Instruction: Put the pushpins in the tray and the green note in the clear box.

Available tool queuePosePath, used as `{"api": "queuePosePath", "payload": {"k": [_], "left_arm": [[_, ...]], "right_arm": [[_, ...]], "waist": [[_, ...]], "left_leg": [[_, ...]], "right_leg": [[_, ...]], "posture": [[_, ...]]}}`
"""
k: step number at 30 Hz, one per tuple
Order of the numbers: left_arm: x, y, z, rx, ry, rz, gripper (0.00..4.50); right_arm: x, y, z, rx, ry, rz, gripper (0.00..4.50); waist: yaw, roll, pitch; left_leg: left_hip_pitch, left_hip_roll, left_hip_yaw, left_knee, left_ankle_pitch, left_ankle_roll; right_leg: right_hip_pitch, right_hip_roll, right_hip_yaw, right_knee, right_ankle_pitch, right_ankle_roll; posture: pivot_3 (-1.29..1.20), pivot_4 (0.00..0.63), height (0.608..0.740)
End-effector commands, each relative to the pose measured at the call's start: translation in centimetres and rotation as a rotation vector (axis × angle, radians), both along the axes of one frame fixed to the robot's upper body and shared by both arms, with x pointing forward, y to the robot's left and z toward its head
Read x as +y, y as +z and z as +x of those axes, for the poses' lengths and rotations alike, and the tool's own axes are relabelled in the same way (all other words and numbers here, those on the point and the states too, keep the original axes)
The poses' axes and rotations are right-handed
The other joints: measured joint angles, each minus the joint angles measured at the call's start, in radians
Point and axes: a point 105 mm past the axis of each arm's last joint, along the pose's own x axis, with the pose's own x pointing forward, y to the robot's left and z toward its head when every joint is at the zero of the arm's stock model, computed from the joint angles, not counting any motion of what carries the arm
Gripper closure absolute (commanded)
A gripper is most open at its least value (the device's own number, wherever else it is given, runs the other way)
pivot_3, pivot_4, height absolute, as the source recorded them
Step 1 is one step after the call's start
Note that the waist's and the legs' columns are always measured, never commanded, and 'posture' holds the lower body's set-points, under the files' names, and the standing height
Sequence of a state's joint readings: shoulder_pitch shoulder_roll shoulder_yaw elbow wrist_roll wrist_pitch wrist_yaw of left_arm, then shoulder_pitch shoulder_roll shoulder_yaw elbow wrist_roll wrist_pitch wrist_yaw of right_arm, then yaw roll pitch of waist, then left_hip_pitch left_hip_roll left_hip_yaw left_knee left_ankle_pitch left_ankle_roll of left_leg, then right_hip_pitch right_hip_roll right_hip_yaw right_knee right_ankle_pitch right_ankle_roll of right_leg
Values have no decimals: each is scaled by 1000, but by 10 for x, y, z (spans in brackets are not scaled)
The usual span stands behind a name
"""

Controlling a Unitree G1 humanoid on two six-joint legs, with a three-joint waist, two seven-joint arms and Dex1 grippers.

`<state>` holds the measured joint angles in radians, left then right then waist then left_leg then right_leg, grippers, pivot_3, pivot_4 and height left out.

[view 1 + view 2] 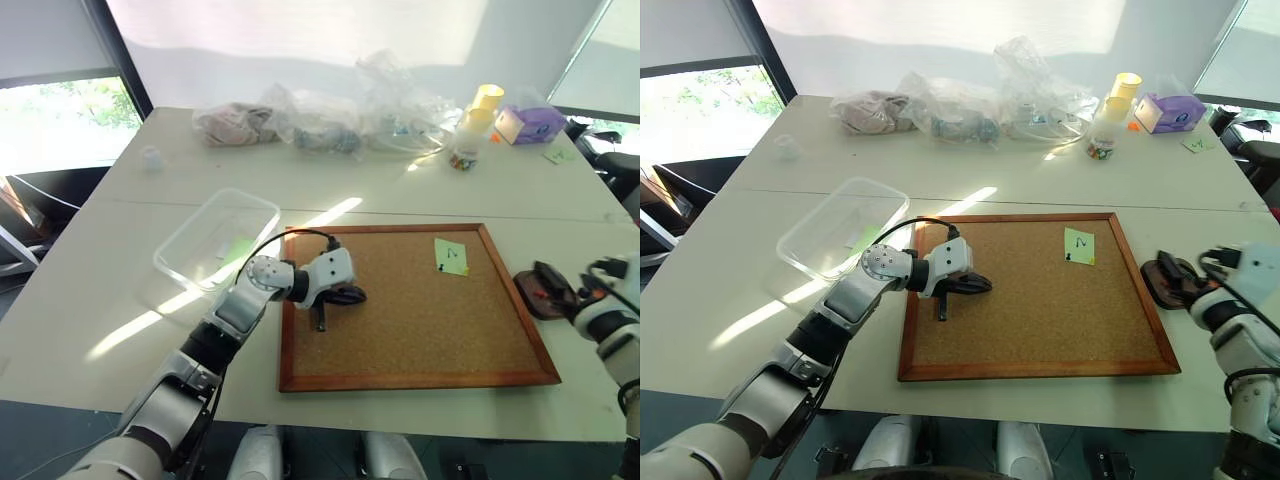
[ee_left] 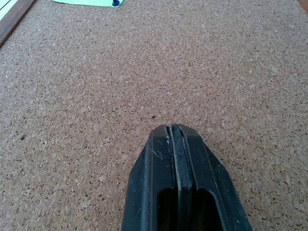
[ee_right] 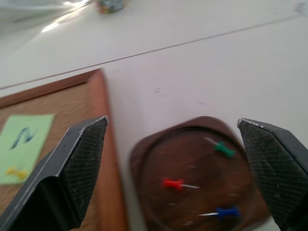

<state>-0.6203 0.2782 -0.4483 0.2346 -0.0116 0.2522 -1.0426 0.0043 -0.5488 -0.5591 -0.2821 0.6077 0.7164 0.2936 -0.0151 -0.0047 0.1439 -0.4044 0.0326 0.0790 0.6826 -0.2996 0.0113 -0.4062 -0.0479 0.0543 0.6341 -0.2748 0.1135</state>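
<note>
The green note (image 1: 451, 256) is stuck near the far right corner of the cork board (image 1: 420, 330); a yellow pushpin (image 3: 17, 172) and a blue pushpin (image 2: 115, 3) pin it there. The dark brown tray (image 3: 192, 163) sits just right of the board and holds a red pushpin (image 3: 175, 183), a green one (image 3: 222, 149) and a blue one (image 3: 225, 211). My right gripper (image 3: 172, 122) hangs open just above the tray, nothing between its fingers. My left gripper (image 1: 345, 295) is shut and empty, resting low over the board's left part. The clear box (image 1: 217, 238) stands left of the board.
A plain pale-green paper (image 1: 238, 250) lies in the clear box. Soft plastic bags (image 1: 330, 125), yellow cups (image 1: 485, 105) and a purple box (image 1: 530, 125) line the far side of the table. Another green paper (image 1: 558, 155) lies at the far right.
</note>
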Motion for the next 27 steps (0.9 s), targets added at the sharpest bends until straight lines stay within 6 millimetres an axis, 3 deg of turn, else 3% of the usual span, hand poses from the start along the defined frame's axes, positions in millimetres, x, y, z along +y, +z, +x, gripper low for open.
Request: {"api": "queuePosePath", "payload": {"k": [1,7,12,26,27], "left_arm": [[0,-17,-7,50,-11,46,4500],[1,-15,-5,43,-5,45,4500],[3,-15,-3,38,4,47,4500],[2,-15,-4,39,-3,47,4500],[2,-15,-4,38,-4,47,4500]], "right_arm": [[30,13,11,-69,125,-70,62],[48,-9,28,-47,182,-27,62],[56,-18,31,-36,208,-23,62],[47,-31,22,-26,145,15,62],[46,-32,22,-23,143,16,295]], "waist": [[3,0,0],[4,-1,0],[3,0,0],[3,0,0],[3,0,0]], "left_leg": [[0,0,0,0,0,0],[-2,0,0,0,0,1],[-2,0,0,0,0,1],[-1,0,0,0,0,1],[-1,0,0,0,0,1]], "right_leg": [[0,0,0,0,0,0],[0,0,-1,-2,0,0],[0,0,0,-2,0,0],[0,0,0,-2,0,0],[0,0,0,-2,0,0]], "posture": [[0,150,740],[0,150,740],[0,150,740],[0,150,740],[0,150,740]]}}
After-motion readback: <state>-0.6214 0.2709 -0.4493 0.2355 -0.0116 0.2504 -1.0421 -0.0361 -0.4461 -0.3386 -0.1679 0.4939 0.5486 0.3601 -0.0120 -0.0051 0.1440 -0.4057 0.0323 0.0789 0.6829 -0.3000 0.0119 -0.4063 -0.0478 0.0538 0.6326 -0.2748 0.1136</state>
